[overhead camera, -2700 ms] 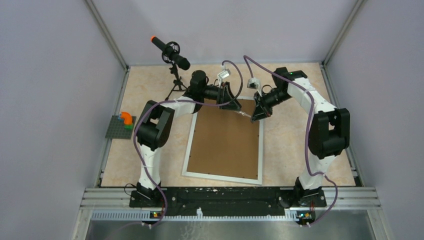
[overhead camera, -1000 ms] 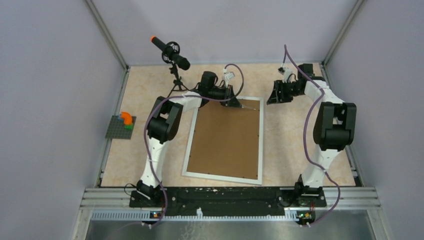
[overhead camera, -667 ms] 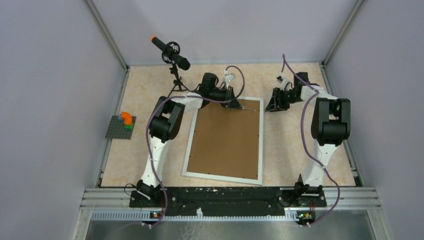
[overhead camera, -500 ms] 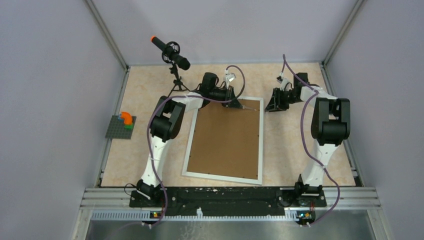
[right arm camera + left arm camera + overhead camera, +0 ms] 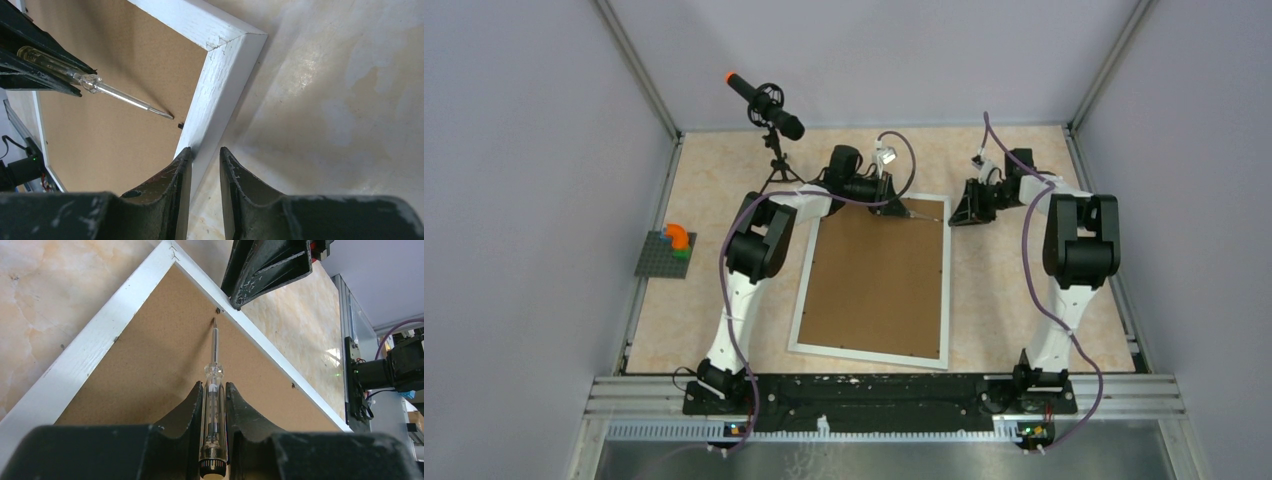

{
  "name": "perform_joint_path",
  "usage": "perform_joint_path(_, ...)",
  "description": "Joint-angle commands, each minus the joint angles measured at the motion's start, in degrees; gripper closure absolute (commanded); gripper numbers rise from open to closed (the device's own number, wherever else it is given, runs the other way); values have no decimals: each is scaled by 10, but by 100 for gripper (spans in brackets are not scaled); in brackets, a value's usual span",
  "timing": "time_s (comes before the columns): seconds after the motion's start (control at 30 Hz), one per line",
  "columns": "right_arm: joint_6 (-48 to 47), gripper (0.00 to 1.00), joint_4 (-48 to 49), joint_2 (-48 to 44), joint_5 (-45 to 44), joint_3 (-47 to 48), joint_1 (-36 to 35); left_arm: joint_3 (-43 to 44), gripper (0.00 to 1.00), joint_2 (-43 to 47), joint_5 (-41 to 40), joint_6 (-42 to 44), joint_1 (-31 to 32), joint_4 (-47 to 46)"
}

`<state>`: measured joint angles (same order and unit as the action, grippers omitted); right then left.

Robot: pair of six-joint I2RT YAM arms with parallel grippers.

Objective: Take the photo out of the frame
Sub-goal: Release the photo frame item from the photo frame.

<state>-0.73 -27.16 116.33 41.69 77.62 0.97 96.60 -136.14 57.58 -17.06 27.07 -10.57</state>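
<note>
Top external view: the frame (image 5: 867, 355) lies flat at the middle of the table (image 5: 724, 170), with its brown backing board (image 5: 876, 280) facing up
Photo: not seen in any view; only the board side of the frame shows
Cut off: the right wrist view takes in just the frame's far right corner; in the left wrist view the gripper's own body covers the near part of the board
Left gripper (image 5: 214, 385): clenched on the clear handle of a screwdriver (image 5: 214, 400), its blade tip at a small dark tab (image 5: 220, 310) beside the right border
Right gripper (image 5: 205, 149): fingers nearly together over the outer edge of the white border, just beside that tab; I cannot tell whether they pinch it or only press on it
Change from 1 second ago: the right gripper stood apart from the frame with wider fingers and now sits at the border; the left gripper and screwdriver stay put
Around: a microphone on a tripod (image 5: 764, 100) at the far left, and a grey plate with coloured blocks (image 5: 671, 250) at the left edge
In the way: the right gripper's finger hangs just beside the tab in the left wrist view
</note>
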Motion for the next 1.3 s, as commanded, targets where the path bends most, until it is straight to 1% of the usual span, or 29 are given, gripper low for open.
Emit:
perform_joint_path(0.0, 3, 76, 21, 5, 1, -5, -19, 14, 100, -18, -6, 10, 7, -1)
perform_joint_path(0.27, 2, 82, 25, 11, -8, -10, -31, 25, 100, -33, -13, 6, 12, -1)
perform_joint_path(0.47, 0, 91, 24, 18, -11, -6, -36, 27, 100, -40, 4, 13, 16, 9)
perform_joint_path(0.6, -2, 93, 23, 21, -15, -5, -40, 32, 100, -41, 12, 20, 18, 22)
perform_joint_path(0.8, -6, 94, 19, 22, -25, -5, -40, 22, 100, -26, 20, 20, 3, 40)
perform_joint_path(0.93, 1, 95, 26, 21, -25, -11, -42, 29, 100, -16, 34, 49, 12, 73)
perform_joint_path(1.13, 3, 98, 36, 20, -26, -21, -48, 52, 100, -3, 30, 142, 50, 179)
perform_joint_path(1.27, 18, 100, 38, 20, -32, -24, -51, 55, 100, 10, 19, 164, 66, 205)
